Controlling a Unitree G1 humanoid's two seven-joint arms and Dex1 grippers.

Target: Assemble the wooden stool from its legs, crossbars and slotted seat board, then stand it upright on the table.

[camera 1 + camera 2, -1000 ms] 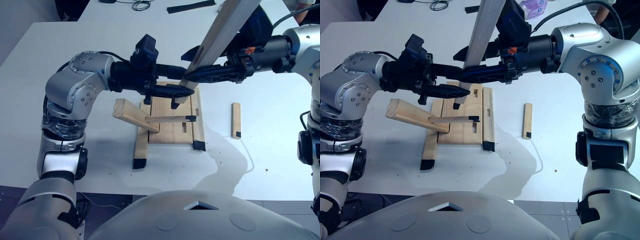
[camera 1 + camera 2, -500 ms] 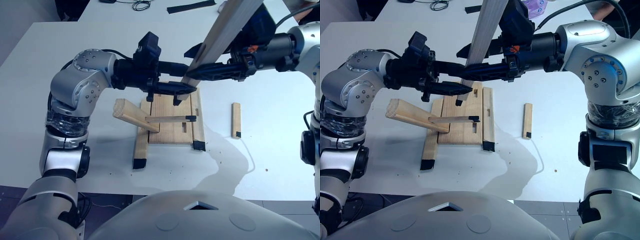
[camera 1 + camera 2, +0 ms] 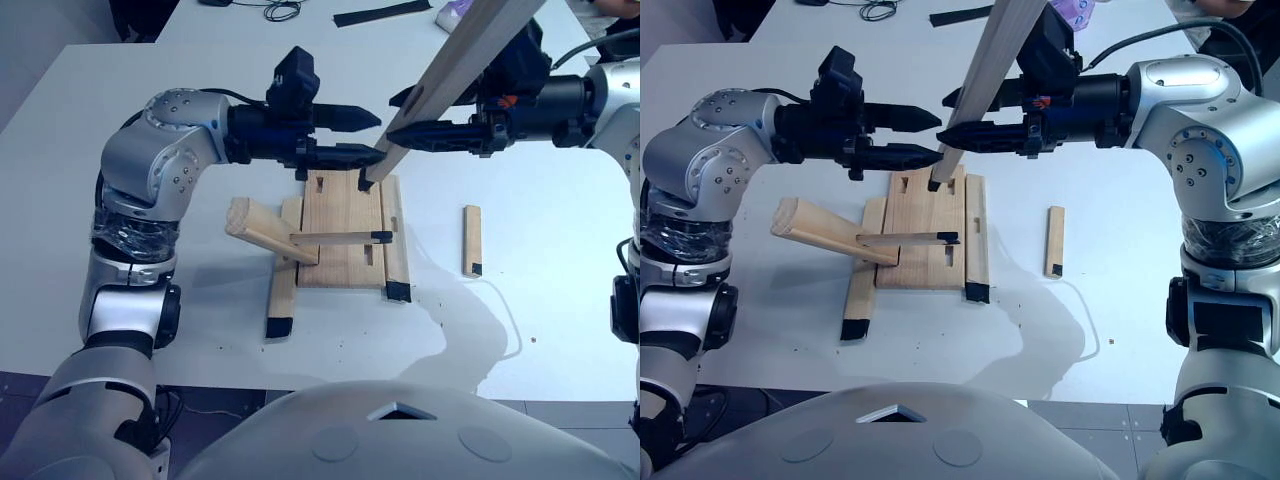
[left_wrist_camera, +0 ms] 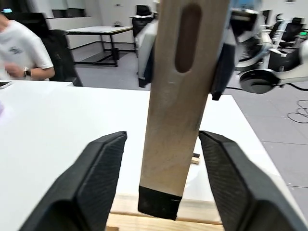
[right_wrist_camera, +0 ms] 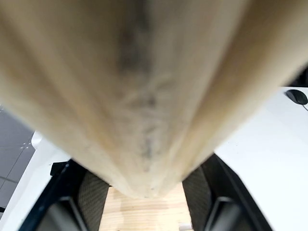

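The left gripper [image 3: 378, 138] has shifted a little and spread wider. The leg [image 3: 450, 70] stands between its fingers, untouched. The leg slants, with its black foot down over the board's far end and its top up to the right. The right gripper [image 3: 418, 115] pinches it above the foot, over the bench [image 3: 560, 260].

- I can read no text, number, label or sign in any of my views.
- The leg [image 4: 173, 120], close up in my left wrist view, shows only wood grain, a slot and a dark end cap.
- The seat board [image 3: 335, 210] shows bare wood with no print I can make out.
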